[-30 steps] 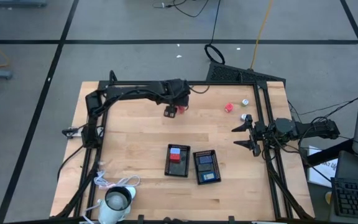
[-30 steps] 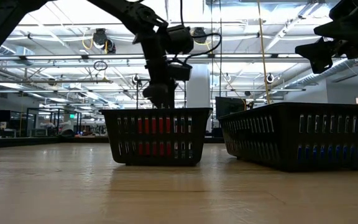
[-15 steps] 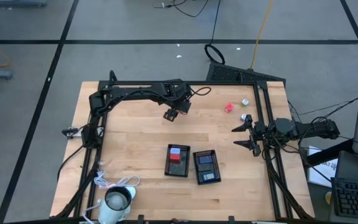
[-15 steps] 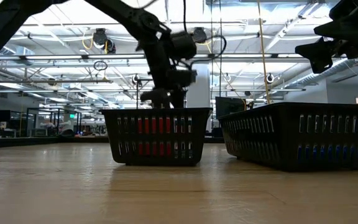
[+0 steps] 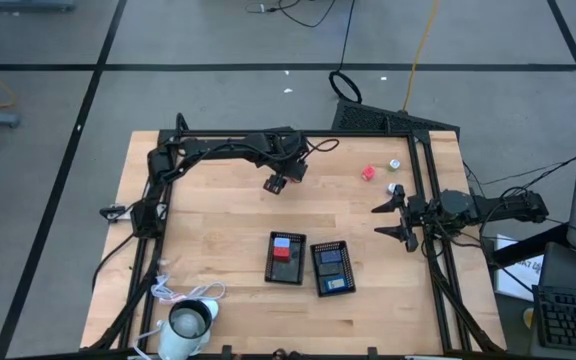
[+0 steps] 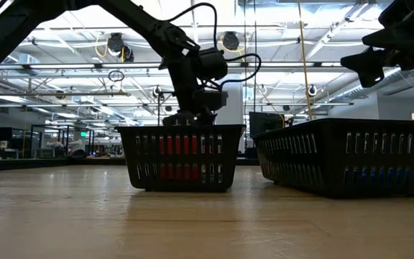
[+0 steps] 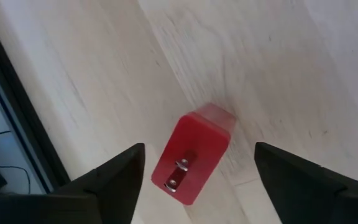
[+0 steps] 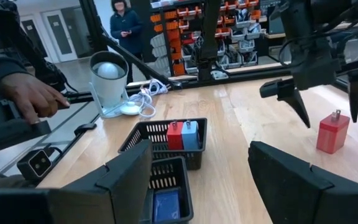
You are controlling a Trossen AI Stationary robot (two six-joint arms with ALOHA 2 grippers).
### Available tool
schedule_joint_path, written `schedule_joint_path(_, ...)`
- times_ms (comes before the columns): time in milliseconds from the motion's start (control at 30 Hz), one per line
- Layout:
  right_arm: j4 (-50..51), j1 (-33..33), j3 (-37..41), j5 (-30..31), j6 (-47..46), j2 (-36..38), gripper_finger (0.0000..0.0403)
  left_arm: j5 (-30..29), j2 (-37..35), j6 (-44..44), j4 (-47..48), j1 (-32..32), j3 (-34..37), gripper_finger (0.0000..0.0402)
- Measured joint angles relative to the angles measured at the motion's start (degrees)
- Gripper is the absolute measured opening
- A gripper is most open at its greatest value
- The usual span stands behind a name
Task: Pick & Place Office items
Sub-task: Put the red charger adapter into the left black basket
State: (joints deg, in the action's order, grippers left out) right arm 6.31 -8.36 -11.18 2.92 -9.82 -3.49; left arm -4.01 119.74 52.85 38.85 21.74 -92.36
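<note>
Red block (image 7: 193,157) lies on counter (image 5: 218,215) beyond trays, under left gripper (image 5: 276,183), jaws spread astride it. Pick underway; next, descend and pinch. Right gripper (image 5: 393,220) waits beside trays, jaws spread.

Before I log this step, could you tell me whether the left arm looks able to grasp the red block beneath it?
Probably yes. The left gripper hangs open above the red block, which stands alone on bare table between the fingers, with nothing crowding it.

Left gripper (image 5: 280,183) hovers fingers spread above the table (image 5: 218,215) — right gripper (image 5: 390,222) waits, fingers apart, at its right edge.
</note>
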Motion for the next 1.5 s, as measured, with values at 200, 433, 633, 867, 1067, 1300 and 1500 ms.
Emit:
schedule_joint_path(200,-0.1,0.0,0.0,0.0,0.0,0.0,0.0254,0.8,0.0,0.0,0.0,0.0,0.0,0.0226)
schedule_joint_path(433,0.0,0.0,0.0,0.0,0.0,0.0,0.0254,1.2,0.0,-0.8,-0.1,0.0,0.0,0.0141)
schedule_joint_path(633,0.0,0.0,0.0,0.0,0.0,0.0,0.0254,1.2,-0.1,-3.8,-0.2,0.0,0.0,0.0103)
schedule_joint_path(867,0.0,0.0,0.0,0.0,0.0,0.0,0.0254,1.1,-0.1,-8.7,-0.2,0.0,0.0,0.0125)
schedule_joint_path(1067,0.0,0.0,0.0,0.0,0.0,0.0,0.0254,1.1,-0.1,-10.9,-0.1,0.0,0.0,0.0148)
schedule_joint_path(1300,0.0,0.0,0.0,0.0,0.0,0.0,0.0254,-7.0,0.0,-15.2,0.2,-0.9,0.0,0.0168)
schedule_joint_path(1500,0.0,0.0,0.0,0.0,0.0,0.0,0.0254,-6.4,0.0,-19.9,1.4,-0.5,0.0,0.0197)
